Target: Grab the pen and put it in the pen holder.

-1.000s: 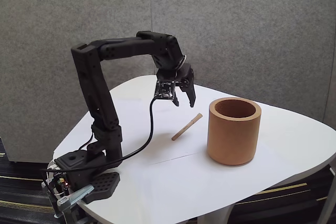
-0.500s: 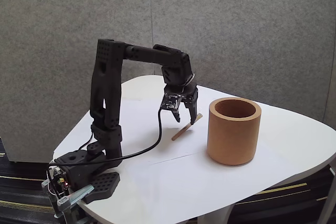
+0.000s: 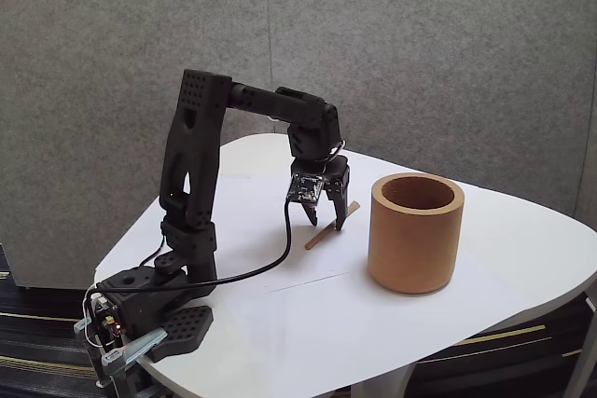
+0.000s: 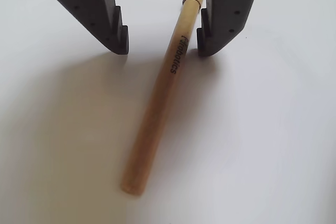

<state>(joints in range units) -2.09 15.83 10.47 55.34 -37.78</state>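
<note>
- Gripper point(image 3: 325, 223) low over table point(image 3: 308, 323), jaws apart, straddling pen point(image 3: 323, 234); nothing clamped.
- Wrist view: pen point(image 4: 157, 103) flat on table, betw. fingers point(image 4: 113, 19), close by the right one; contact can't tell.
- Holder point(image 3: 416, 232) upright, near pen's right in fixed view, not touching.

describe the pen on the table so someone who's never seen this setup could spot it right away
Start at the big terracotta-brown cup on the white table in the fixed view. Just to its left, the black arm's open gripper straddles a thin tan stick lying flat: that is the pen. It is the one slender wood-coloured item there, and the wrist view shows small dark lettering along its side.
</note>
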